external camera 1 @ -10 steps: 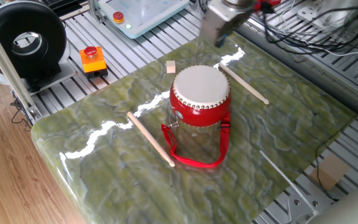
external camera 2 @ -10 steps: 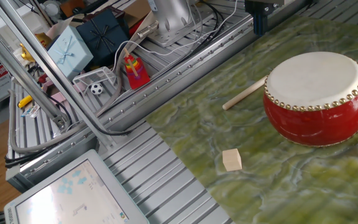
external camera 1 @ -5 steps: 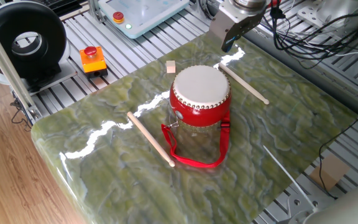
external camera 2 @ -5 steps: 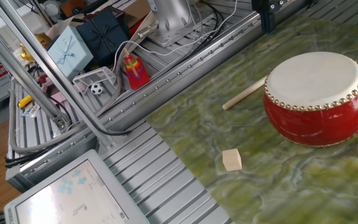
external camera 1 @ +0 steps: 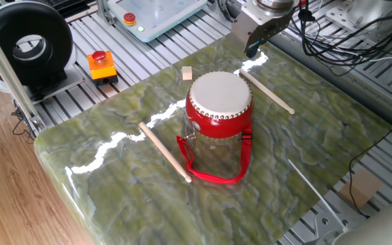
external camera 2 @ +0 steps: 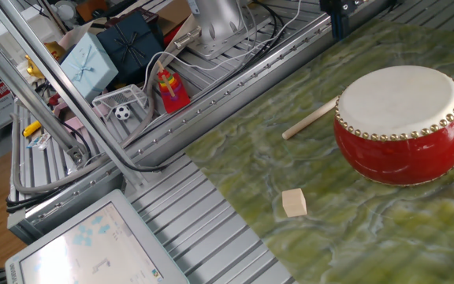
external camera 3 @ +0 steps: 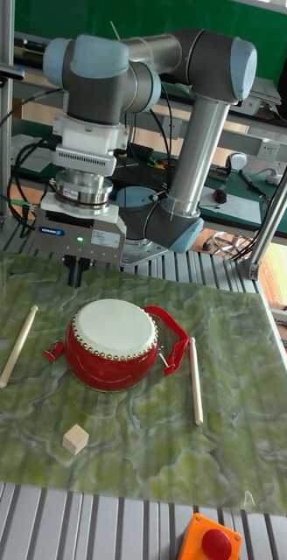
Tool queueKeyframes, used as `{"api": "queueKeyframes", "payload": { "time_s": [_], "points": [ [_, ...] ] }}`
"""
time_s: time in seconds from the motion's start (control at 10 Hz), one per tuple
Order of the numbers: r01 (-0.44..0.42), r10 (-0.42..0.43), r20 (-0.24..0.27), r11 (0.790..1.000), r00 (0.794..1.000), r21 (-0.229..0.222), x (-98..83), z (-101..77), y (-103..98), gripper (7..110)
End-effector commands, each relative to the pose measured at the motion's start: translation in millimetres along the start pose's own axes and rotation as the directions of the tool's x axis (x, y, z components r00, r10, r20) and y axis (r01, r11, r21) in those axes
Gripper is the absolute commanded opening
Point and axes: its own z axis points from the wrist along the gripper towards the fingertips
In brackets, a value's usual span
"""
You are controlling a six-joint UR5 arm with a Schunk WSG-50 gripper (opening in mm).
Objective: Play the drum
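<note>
The small red drum (external camera 1: 218,102) with an off-white head stands upright in the middle of the green mat, with its red strap (external camera 1: 213,175) trailing toward the front. It also shows in the other fixed view, drum (external camera 2: 400,122), and in the tall view, drum (external camera 3: 113,343). My gripper (external camera 1: 252,47) hangs behind the drum's far edge, above the mat and apart from the drum. In the tall view the gripper (external camera 3: 76,273) shows its dark fingers pressed together with nothing between them. Only the gripper's (external camera 2: 339,22) tips enter the other fixed view.
Two thin wooden sticks lie on the mat: one stick (external camera 1: 267,92) behind the drum and another stick (external camera 1: 165,151) in front left. A small wooden cube (external camera 1: 186,73) sits near the mat's back edge. An orange button box (external camera 1: 101,64) stands on the metal slats.
Over the last second my gripper has shifted right behind the drum, then nearly settled. The drum, sticks and cube have not moved.
</note>
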Motion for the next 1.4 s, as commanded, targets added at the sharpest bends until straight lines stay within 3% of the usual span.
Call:
{"api": "queueKeyframes", "payload": {
  "time_s": [0.0,0.2,0.4,0.5,0.6,0.7,0.8,0.9,1.1,1.3],
  "points": [
    [0.079,-0.082,-0.033,0.993,0.996,-0.088,0.5,-13.3,-43,7],
    [0.13,-0.131,-0.017,0.991,0.991,-0.034,20.4,-10.5,-102,7],
    [0.173,-0.173,-0.006,0.985,0.985,0.009,39.0,-4.1,-139,7],
    [0.156,-0.156,-0.007,0.988,0.988,0.011,36.6,-3.5,-136,7],
    [0.051,-0.051,-0.013,0.999,0.999,-0.002,25.9,0.0,-117,7],
    [-0.045,0.045,-0.005,0.999,0.999,0.016,7.9,11.6,-101,7],
    [-0.064,0.064,0.015,0.997,0.998,0.035,-4.4,25.1,-91,7],
    [-0.075,0.074,0.035,0.997,0.997,0.022,-7.7,32.4,-76,7],
    [-0.116,0.118,0.024,0.991,0.993,-0.07,3.4,49.4,-38,7],
    [-0.103,0.104,0.039,0.994,0.994,-0.032,5.3,55.3,-44,7]
  ]
}}
